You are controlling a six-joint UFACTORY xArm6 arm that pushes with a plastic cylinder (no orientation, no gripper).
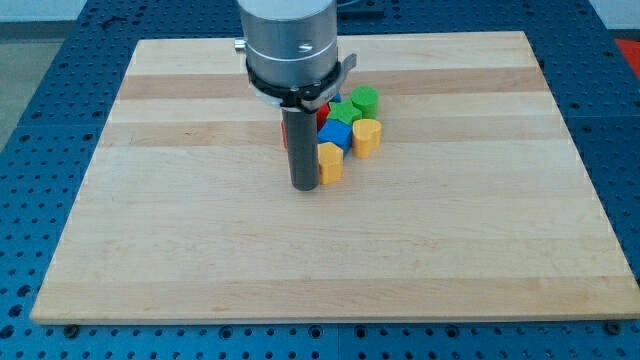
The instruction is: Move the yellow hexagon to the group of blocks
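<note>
Yellow hexagon block (330, 161) is what you see just to the view's right of my tip (304, 186), touching or nearly touching the dark rod, a little above the middle of the pale wooden surface (320, 260). It sits at the lower-left edge of the group. Up and to its right you have a blue block (335, 135), shape unclear, pressed close to it, and a yellow heart-shaped block (367, 136) just beside the blue one. Above those a green block (364, 99) and another green piece (345, 111) crowd together, and a red block (318, 116) shows partly behind the rod. You have no jaws here, only the rod, so nothing is held. The blue perforated bench (40, 110) surrounds the surface.
</note>
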